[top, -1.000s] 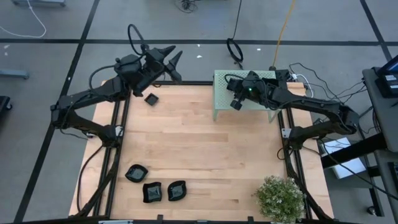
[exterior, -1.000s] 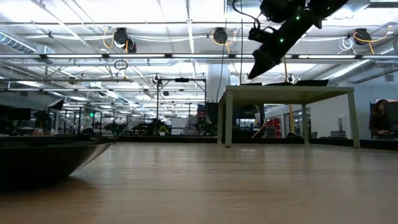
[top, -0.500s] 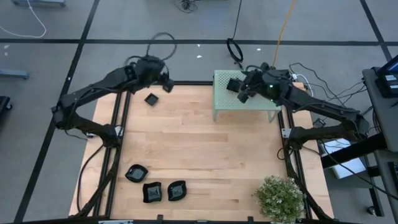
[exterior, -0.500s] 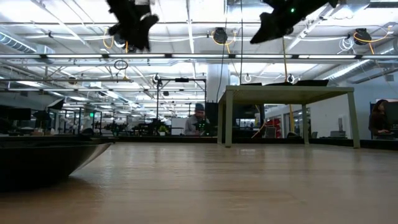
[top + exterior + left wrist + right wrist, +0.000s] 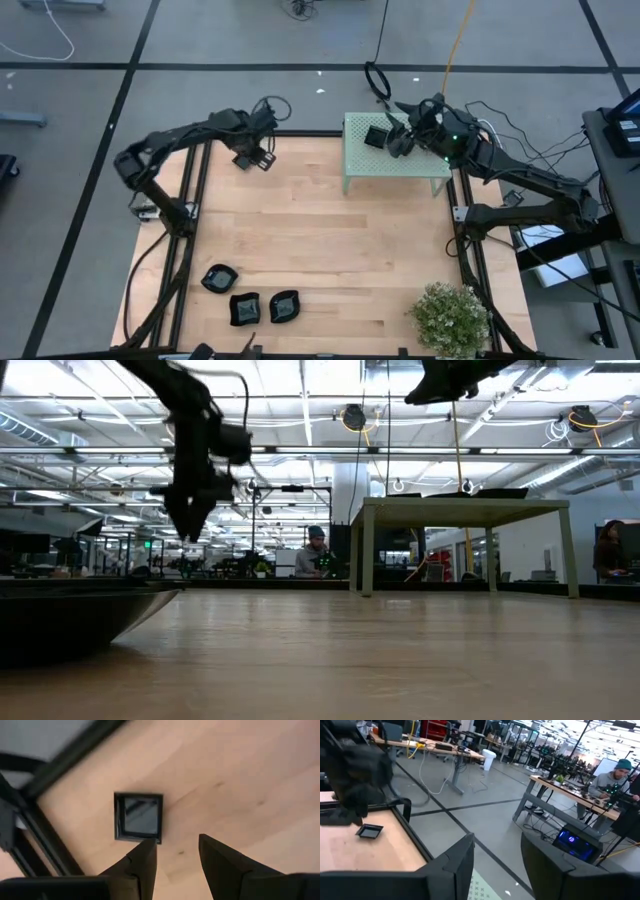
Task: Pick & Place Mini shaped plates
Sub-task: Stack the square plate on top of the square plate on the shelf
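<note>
Five mini shaped plates can be counted in the high view. Three lie grouped at the table's [image 5: 330, 260] near left corner: a rounded plate [image 5: 219, 278] farthest left, a squarish plate [image 5: 244, 309] beside it, and a wavy-edged plate [image 5: 284, 306] to the right of that; they sit close together, though whether they touch cannot be told. A fourth, a square plate [image 5: 243, 159], lies flat at the far left of the table, near the frame rail, its sides turned somewhat askew to the table's edges; being square, it has no long axis. A fifth plate [image 5: 375, 137] rests on top of the pale green perforated box [image 5: 372, 170] at the far right of the table.

The left claw [image 5: 262, 157] hangs just to the right of the square plate, above the table; in the left wrist view its fingers [image 5: 143, 861] are seen spread and nothing is between them. The right claw [image 5: 400, 142] is held above the box, just beside the fifth plate, its fingers [image 5: 456, 861] parted and holding nothing.

One potted plant [image 5: 451, 317] stands at the near right corner. A seated person [image 5: 317, 554] is seen far behind the table.
</note>
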You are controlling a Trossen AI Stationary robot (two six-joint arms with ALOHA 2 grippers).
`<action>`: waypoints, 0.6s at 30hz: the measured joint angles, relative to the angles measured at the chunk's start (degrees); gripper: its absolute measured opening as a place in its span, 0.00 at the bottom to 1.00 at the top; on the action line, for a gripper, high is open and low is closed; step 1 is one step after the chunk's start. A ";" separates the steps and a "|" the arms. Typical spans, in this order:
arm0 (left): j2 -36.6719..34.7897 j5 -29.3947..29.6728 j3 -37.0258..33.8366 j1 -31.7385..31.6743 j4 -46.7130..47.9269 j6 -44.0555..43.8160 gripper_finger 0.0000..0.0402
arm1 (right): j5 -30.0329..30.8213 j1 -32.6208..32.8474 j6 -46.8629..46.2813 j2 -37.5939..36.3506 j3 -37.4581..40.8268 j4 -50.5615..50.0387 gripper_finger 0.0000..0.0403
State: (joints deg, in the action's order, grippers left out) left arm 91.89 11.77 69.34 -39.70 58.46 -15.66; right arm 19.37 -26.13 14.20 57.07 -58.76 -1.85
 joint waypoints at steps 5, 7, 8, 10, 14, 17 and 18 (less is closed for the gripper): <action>6.54 -1.94 -2.06 -3.45 -0.70 0.02 0.37 | 0.02 0.00 -1.24 0.05 0.00 -0.09 0.37; 8.62 -2.16 -2.08 -4.41 -1.16 0.54 0.37 | 0.03 0.00 -1.49 0.05 0.00 -0.10 0.36; 9.48 -2.14 -2.08 -4.76 -1.65 0.69 0.37 | 0.04 0.00 -1.53 0.05 0.00 -0.10 0.36; 11.15 -2.17 -2.08 -5.40 -3.13 1.56 0.37 | 0.04 0.00 -1.52 0.05 0.00 -0.10 0.37; 13.51 -2.23 -2.08 -6.28 -6.18 3.26 0.37 | 0.05 0.00 -1.53 0.05 0.00 -0.10 0.37; 14.66 -2.04 -2.08 -6.74 -7.37 4.32 0.37 | 0.05 0.00 -1.53 0.05 0.00 -0.10 0.36; 15.11 -1.62 -2.06 -6.80 -7.72 4.64 0.37 | 0.08 0.00 -1.53 0.05 0.00 -0.10 0.36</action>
State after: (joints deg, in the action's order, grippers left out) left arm 107.00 10.15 67.29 -46.50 50.74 -11.03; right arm 19.44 -26.13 12.67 57.12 -58.76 -1.96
